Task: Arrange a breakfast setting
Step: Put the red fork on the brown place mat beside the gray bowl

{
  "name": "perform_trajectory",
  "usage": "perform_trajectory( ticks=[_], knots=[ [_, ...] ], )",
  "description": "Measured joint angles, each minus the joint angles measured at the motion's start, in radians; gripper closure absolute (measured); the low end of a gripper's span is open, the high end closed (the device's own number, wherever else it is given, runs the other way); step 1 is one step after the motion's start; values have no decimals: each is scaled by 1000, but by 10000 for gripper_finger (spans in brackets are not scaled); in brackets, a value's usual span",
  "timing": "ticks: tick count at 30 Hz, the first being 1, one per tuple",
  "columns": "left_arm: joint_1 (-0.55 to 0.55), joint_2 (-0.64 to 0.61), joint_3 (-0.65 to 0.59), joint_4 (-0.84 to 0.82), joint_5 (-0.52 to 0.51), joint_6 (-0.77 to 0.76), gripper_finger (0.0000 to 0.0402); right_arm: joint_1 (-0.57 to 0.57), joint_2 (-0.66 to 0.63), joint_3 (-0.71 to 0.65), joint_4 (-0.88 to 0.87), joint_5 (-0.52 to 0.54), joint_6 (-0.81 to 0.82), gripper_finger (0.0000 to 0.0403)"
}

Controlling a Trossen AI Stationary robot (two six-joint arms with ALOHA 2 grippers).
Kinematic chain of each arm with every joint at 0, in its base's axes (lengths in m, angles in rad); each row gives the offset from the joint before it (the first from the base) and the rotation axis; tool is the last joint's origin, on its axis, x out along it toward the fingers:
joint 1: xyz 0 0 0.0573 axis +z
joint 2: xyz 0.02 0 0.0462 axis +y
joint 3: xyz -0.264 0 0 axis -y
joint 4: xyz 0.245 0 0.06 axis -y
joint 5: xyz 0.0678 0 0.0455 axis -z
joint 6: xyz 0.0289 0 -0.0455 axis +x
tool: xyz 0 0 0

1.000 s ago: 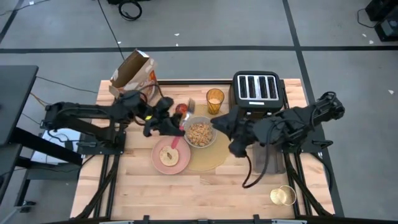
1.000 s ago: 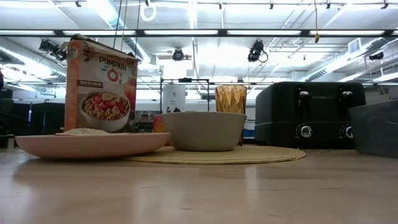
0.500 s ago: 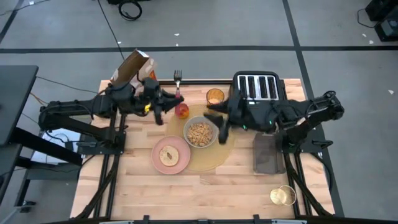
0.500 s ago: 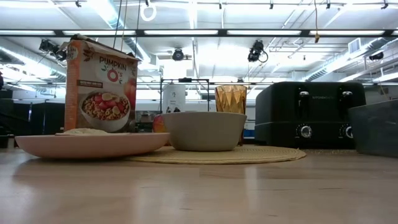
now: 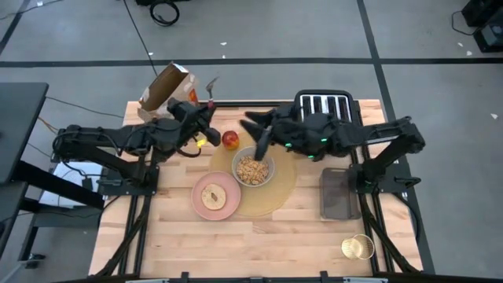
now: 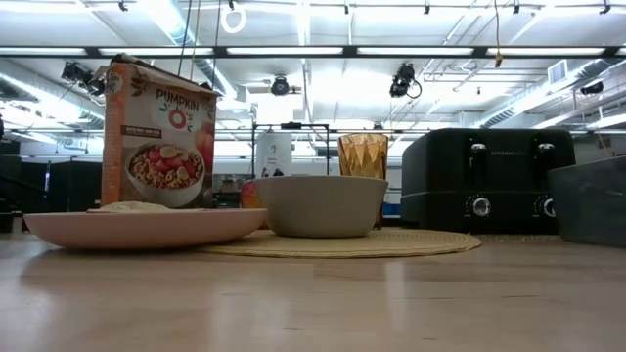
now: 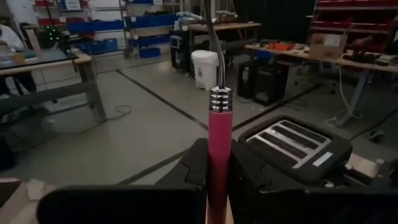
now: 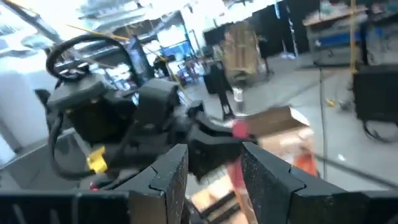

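Nearer the front edge of the surface than the bowl, the pink plate sits just off the placemat, touching or slightly overlapping its rim, so it reads as a side plate. The grey bowl, holding cereal, sits on the placemat as the main dish. Behind it the apple lies beside the placemat's far rim, and the amber glass stands toward the back edge, hidden from above by the right arm.

Only 1 piece is not yet down: the fork. The left gripper, raised near the apple, is pinching its red handle with tines pointing up, likely to pass it to the right gripper. The right gripper is moving toward the left one with fingers partly spread and nothing between them, to take the fork.

Farthest back stand the cereal box and toaster, outside the setting.
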Motion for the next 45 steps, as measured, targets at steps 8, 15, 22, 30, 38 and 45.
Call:
perform_trajectory(
  ticks=[8,15,22,30,38,45],
  knots=[
    [-16,15,0,4,-84,152,365,-82,131,0,259,-42,-97,215],
    [-27,19,0,39,-157,325,365,-168,208,-1,325,-104,-227,213],
    [-22,11,0,168,-155,551,365,-230,202,-1,390,-291,-192,215],
    [-32,11,0,321,-59,804,365,-271,181,0,409,-428,-312,215],
    [-21,13,0,321,92,942,365,-311,181,-1,418,-631,-485,220],
    [-22,14,0,334,37,940,363,-316,181,-1,445,-672,-494,266]
  ],
)
